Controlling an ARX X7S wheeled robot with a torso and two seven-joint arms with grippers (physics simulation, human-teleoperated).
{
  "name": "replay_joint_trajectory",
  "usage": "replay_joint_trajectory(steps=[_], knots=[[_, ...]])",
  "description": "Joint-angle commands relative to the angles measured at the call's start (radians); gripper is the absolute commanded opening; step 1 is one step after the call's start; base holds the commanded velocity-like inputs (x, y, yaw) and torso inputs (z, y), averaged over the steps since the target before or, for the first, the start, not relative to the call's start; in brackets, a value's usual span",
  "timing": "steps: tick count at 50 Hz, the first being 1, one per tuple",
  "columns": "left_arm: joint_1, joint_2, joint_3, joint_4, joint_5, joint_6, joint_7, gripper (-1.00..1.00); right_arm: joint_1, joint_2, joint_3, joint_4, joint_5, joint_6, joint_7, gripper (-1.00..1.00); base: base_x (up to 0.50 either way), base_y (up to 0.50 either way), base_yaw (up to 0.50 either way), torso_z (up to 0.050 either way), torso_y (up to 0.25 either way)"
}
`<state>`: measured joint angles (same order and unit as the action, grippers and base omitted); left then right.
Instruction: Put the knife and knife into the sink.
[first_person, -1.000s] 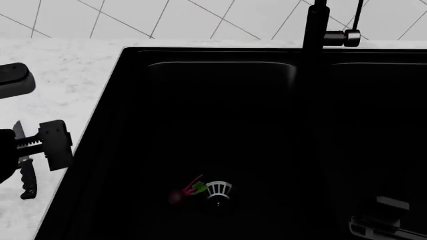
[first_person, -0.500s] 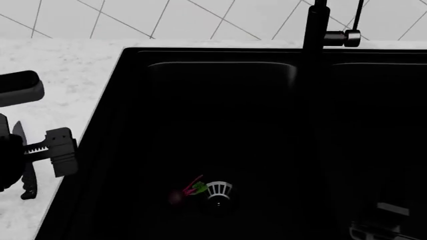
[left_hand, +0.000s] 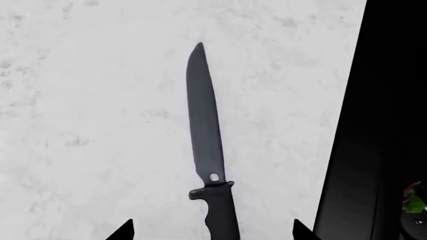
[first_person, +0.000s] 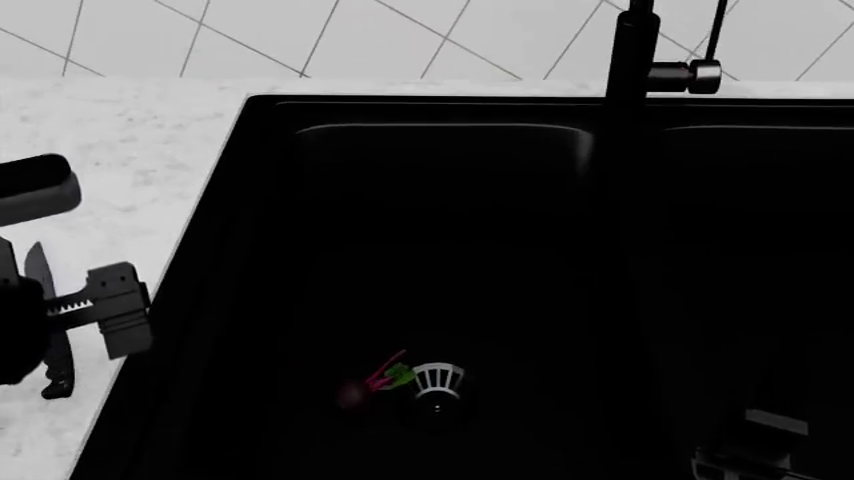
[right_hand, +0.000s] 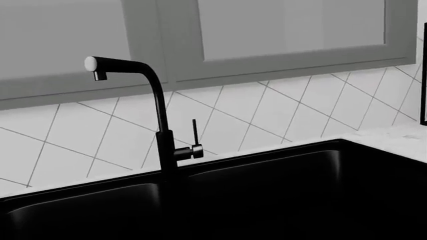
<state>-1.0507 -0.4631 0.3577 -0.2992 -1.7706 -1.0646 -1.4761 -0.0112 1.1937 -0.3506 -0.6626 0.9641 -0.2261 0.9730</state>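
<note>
A knife (left_hand: 203, 125) with a dark grey blade and black handle lies flat on the white marble counter (left_hand: 87, 100), beside the black sink (left_hand: 377, 150). My left gripper (left_hand: 212, 231) hovers over it, open, one fingertip (left_hand: 124, 231) on each side of the handle without touching. In the head view the same knife (first_person: 58, 372) shows under my left gripper (first_person: 54, 315) at the left of the sink (first_person: 254, 200). The other knife is out of view. My right gripper (first_person: 767, 440) is a dim shape low in the right basin; its jaws are not discernible.
A silver-white drain strainer (first_person: 438, 385) sits in the left basin with a small red and green object (first_person: 383, 380) next to it. The tall black faucet (first_person: 630, 50) rises behind the divider; it also shows as the faucet (right_hand: 160, 115) against the tiled wall.
My left gripper has sunk slightly toward the knife on the counter. The right gripper has dropped a little lower in the right basin.
</note>
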Motion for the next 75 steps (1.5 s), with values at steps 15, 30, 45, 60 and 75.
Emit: replay_joint_trajectory(steps=[15,30,45,60,75], knots=[[0.013,0.037,0.016,-0.131,0.079,0.051,0.131,1.0,0.015,-0.035,0.011,0.015,-0.021,0.02,-0.03,1.0,0.0,0.0,0.0,0.0,0.0],[0.053,0.047,0.031,-0.174,0.076,0.053,0.154,1.0,0.001,-0.034,0.018,0.014,-0.027,0.016,-0.023,1.0,0.0,0.0,0.0,-0.001,0.0],[0.104,0.049,0.03,-0.175,0.067,0.068,0.167,-1.0,-0.021,-0.025,0.032,0.002,-0.036,0.006,-0.003,1.0,0.0,0.0,0.0,-0.003,0.0],[0.101,0.032,0.019,-0.067,0.106,0.115,0.214,-1.0,-0.039,-0.027,0.038,0.012,-0.036,-0.007,-0.01,1.0,0.0,0.0,0.0,-0.003,0.0],[-0.051,0.039,0.005,0.061,0.11,0.111,0.224,-1.0,-0.025,-0.038,0.035,0.022,-0.033,0.003,-0.027,1.0,0.0,0.0,0.0,-0.001,0.0]])
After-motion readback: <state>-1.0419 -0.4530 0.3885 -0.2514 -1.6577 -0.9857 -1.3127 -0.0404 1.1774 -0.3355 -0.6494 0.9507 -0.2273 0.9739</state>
